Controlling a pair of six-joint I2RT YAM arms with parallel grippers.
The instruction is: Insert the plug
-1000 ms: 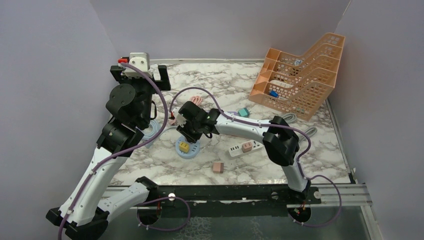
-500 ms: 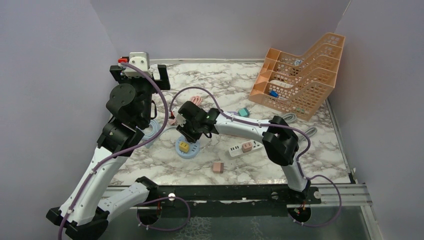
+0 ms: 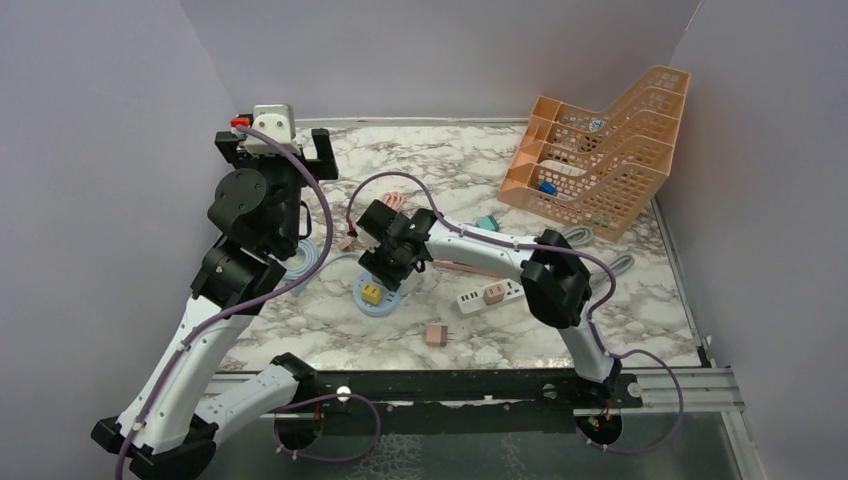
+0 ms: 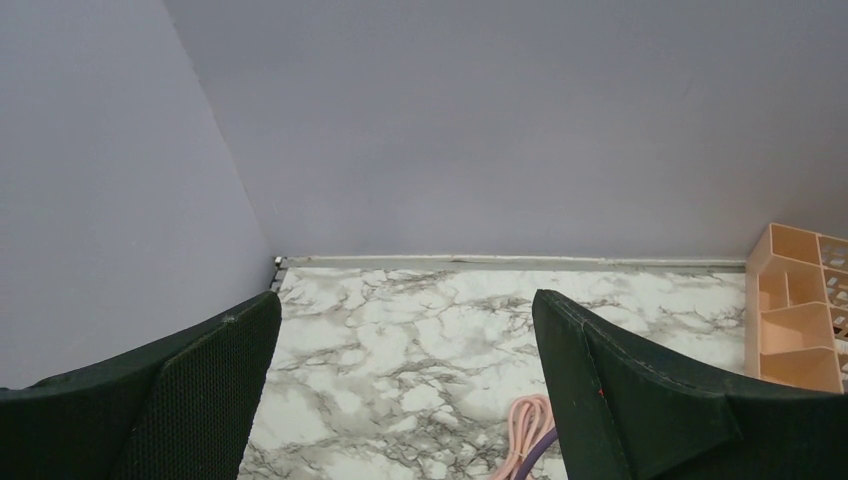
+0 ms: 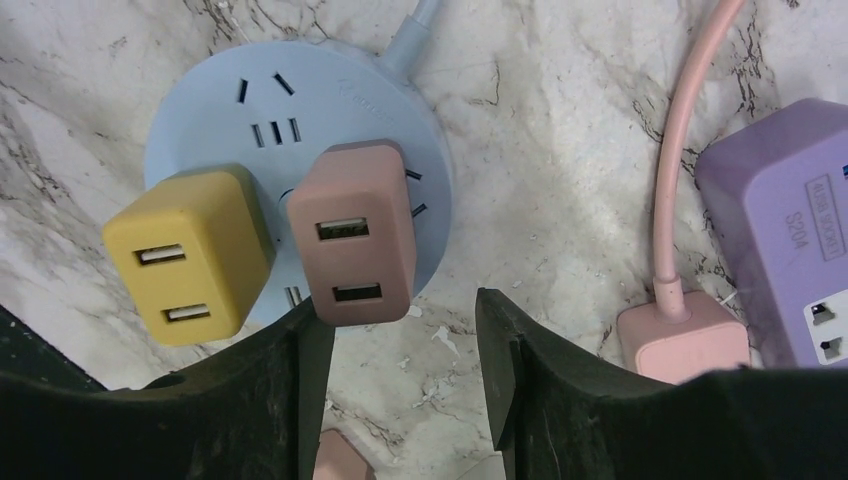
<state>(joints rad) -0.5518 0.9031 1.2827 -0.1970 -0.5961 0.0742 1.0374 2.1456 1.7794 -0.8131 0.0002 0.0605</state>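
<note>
- Right hand [image 5: 400, 305] has eased back from the round pale-blue socket hub [image 5: 200, 110] — fingers spread, empty.
- Dusty-pink square plug [image 5: 350, 245] sits on that hub beside a yellow plug [image 5: 190, 255].
- Left hand [image 4: 405, 300] raised, wide open.

– What's on the round blue socket [image 5: 330, 90]?
– A yellow adapter [image 5: 190, 255] and a dusty-pink adapter [image 5: 352, 245], side by side. The tool [image 5: 400, 320], jaws apart, is just below the pink one.
– And to the right?
– A purple strip [image 5: 790, 240] on the marble surface [image 5: 560, 150].

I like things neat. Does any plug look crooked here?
Maybe the brown plug on the round blue socket: it looks tilted and overhangs the edge, so it may not be pushed fully in.
</note>
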